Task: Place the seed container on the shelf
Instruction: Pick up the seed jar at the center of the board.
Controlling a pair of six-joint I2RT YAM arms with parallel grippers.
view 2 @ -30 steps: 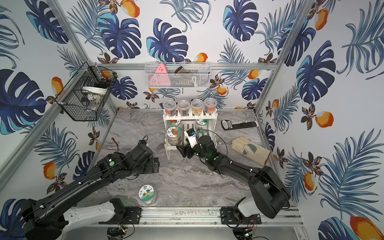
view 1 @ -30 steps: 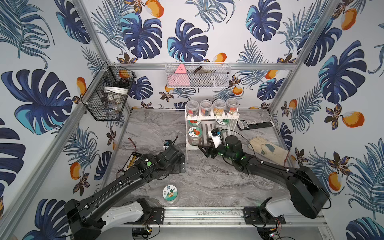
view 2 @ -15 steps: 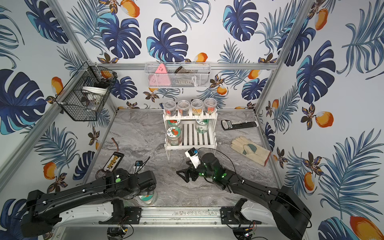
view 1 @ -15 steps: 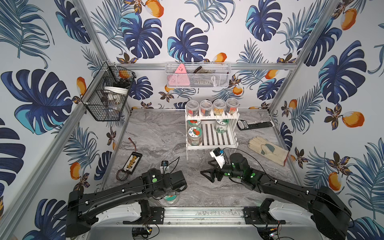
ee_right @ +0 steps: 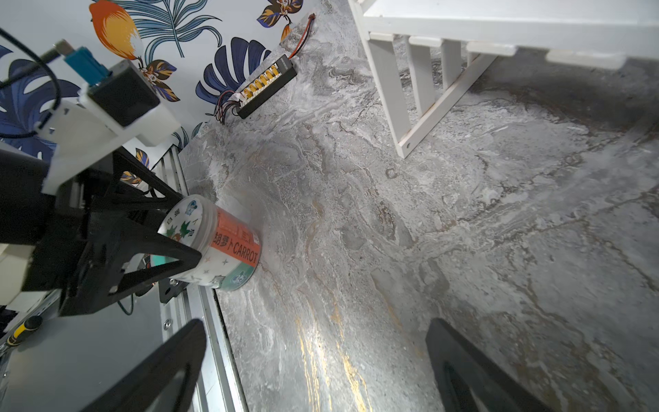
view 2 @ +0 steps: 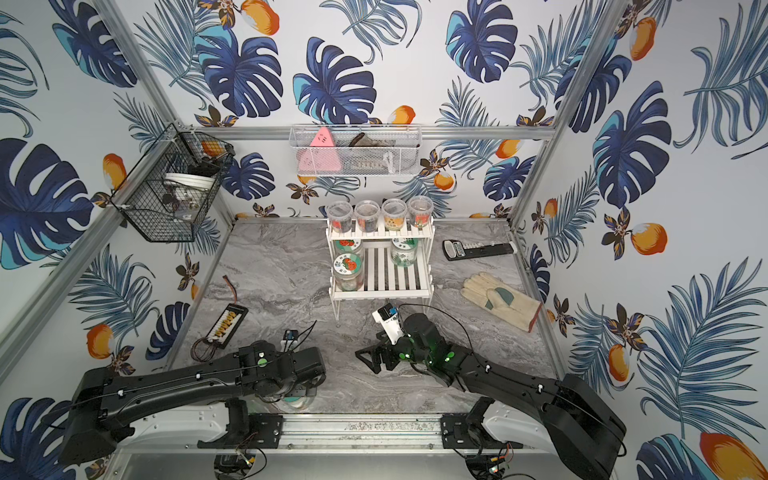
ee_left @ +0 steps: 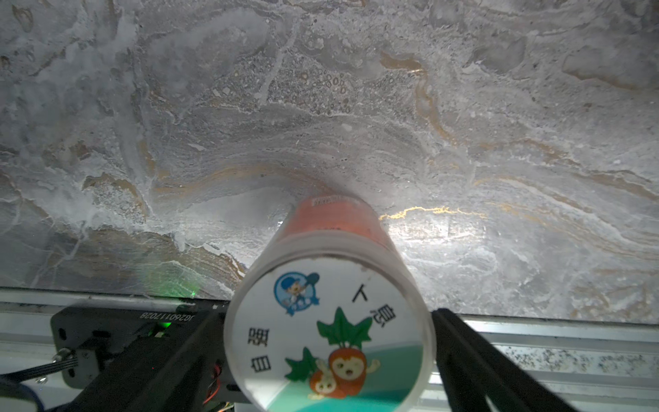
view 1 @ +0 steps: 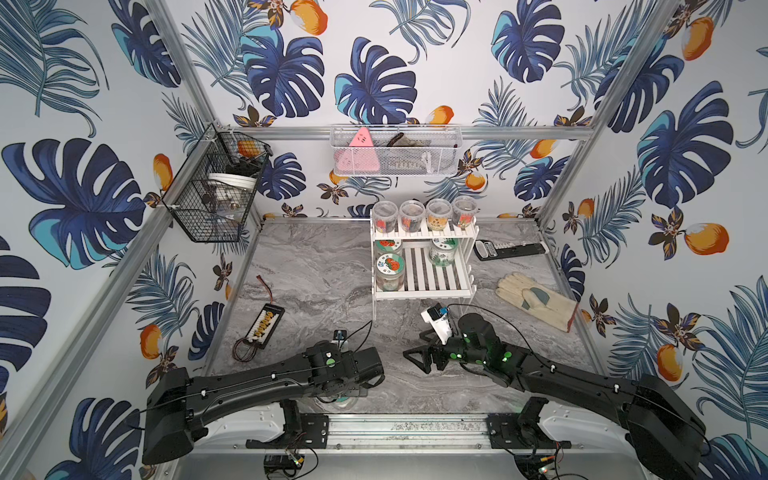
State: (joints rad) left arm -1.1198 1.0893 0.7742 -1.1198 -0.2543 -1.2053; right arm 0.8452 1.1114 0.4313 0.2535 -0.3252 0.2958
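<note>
- The seed jar (ee_left: 328,321) is a round clear plastic tub. It has a white lid with a carrot picture on it and an orange label around its side.
- It stands upright on the grey marble table (view 1: 324,270), close to the front edge, by the silver metal rail (ee_left: 535,331).
- The left claw (ee_left: 326,314) is black and wide open. One finger is on each side of the seed jar's lid. I cannot tell if the fingers touch it.
- In both top views the left arm covers almost all of the seed jar.
- The right claw (ee_right: 317,324) is black too. It is wide open and has nothing in it. It is over bare table, between the shelf and the front edge.
- The shelf (view 1: 428,274) is small and white, with two steps and slat boards. It stands near the back of the table, well apart from the seed jar.
- Four clear cups (view 1: 424,214) stand in a row on its top step.
- A pale work glove (view 1: 536,301) lies flat on the table, to the right of the shelf.
</note>
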